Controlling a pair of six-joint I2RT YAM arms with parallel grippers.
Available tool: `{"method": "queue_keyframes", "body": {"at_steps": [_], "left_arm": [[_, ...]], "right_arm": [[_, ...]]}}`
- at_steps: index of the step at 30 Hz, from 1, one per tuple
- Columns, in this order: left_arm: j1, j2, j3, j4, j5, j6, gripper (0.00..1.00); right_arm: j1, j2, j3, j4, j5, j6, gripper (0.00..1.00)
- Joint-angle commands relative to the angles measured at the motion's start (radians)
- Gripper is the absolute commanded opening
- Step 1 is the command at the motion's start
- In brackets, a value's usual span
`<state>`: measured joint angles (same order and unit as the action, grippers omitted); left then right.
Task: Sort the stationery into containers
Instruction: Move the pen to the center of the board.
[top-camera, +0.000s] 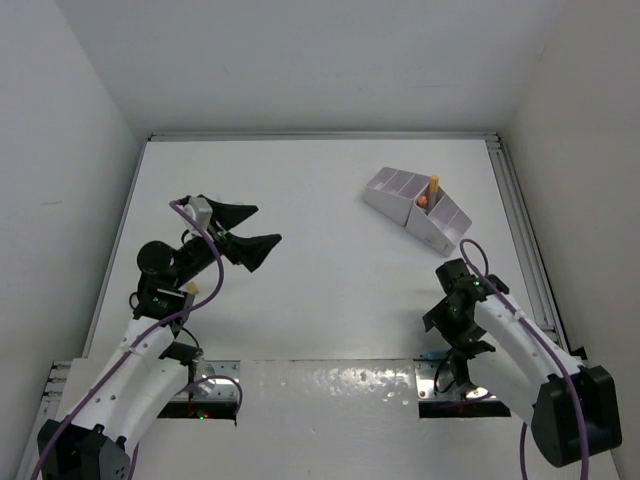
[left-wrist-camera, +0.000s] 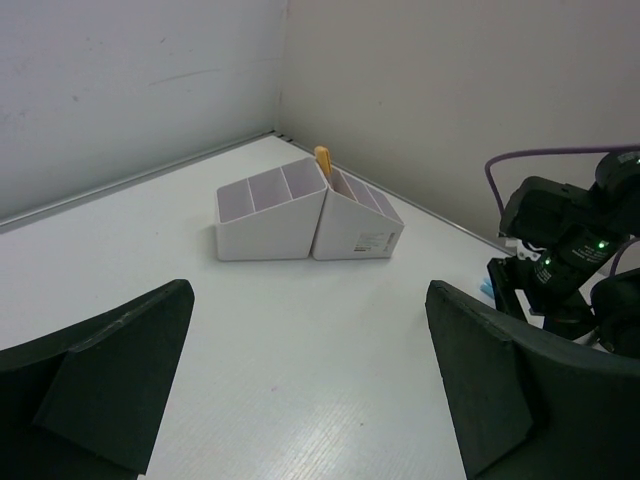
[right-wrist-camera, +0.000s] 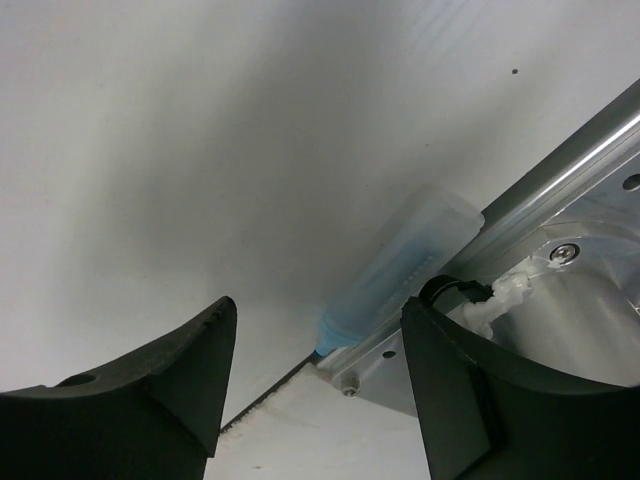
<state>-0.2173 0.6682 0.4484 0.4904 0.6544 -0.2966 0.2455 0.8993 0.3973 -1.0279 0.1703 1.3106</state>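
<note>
Both grippers stand spread and empty. Left gripper (top-camera: 267, 224) hovers well apart from the white organiser (top-camera: 400, 206), an orange pencil (top-camera: 433, 186) upright inside. Right gripper (right-wrist-camera: 316, 303) points at a translucent bottle (right-wrist-camera: 400, 265) lying against the metal rail (right-wrist-camera: 560, 175), partly hidden in the top view by the arm.

Open table (top-camera: 330, 300) centre, organiser (top-camera: 437, 238) far right (angled) — bottle (right-wrist-camera: 400, 262) against rail (right-wrist-camera: 560, 180).

Overhead and raised left-wrist views both face the organiser (left-wrist-camera: 268, 235).
</note>
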Motion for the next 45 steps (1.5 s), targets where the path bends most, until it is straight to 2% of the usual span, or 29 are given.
{"method": "queue_keyframes", "body": {"at_steps": [1, 7, 16, 19, 30, 35, 36, 37, 39, 45], "left_arm": [[-0.005, -0.005, -0.001, 0.05, -0.016, -0.004, 1.0], [-0.004, -0.01, 0.003, 0.039, -0.027, 0.007, 1.0], [-0.004, 0.002, 0.009, 0.039, -0.032, 0.007, 1.0], [-0.004, 0.002, 0.013, 0.031, -0.032, 0.013, 1.0], [-0.002, 0.005, 0.024, 0.014, -0.038, 0.022, 1.0], [-0.004, -0.001, 0.023, 0.01, -0.041, 0.025, 1.0], [-0.004, -0.002, 0.021, 0.008, -0.041, 0.027, 1.0], [-0.004, -0.004, 0.021, 0.007, -0.041, 0.025, 1.0], [-0.002, -0.007, 0.019, 0.007, -0.041, 0.025, 1.0], [-0.004, -0.009, 0.016, 0.007, -0.044, 0.028, 1.0]], "right_arm": [[0.021, 0.053, 0.04, -0.163, -0.026, -0.051, 0.66], [0.023, 0.105, -0.055, -0.02, -0.042, -0.036, 0.66], [0.024, 0.154, -0.06, 0.144, 0.003, -0.096, 0.61], [0.029, 0.206, -0.074, 0.299, -0.028, -0.163, 0.59], [0.075, 0.279, 0.058, 0.411, 0.038, -0.263, 0.53], [0.081, 0.303, 0.045, 0.477, 0.006, -0.309, 0.41], [0.087, 0.311, 0.043, 0.492, -0.005, -0.329, 0.37], [0.09, 0.325, 0.046, 0.509, -0.024, -0.37, 0.29], [0.118, 0.339, 0.07, 0.516, -0.031, -0.41, 0.22], [0.219, 0.424, 0.166, 0.618, -0.055, -0.583, 0.14]]}}
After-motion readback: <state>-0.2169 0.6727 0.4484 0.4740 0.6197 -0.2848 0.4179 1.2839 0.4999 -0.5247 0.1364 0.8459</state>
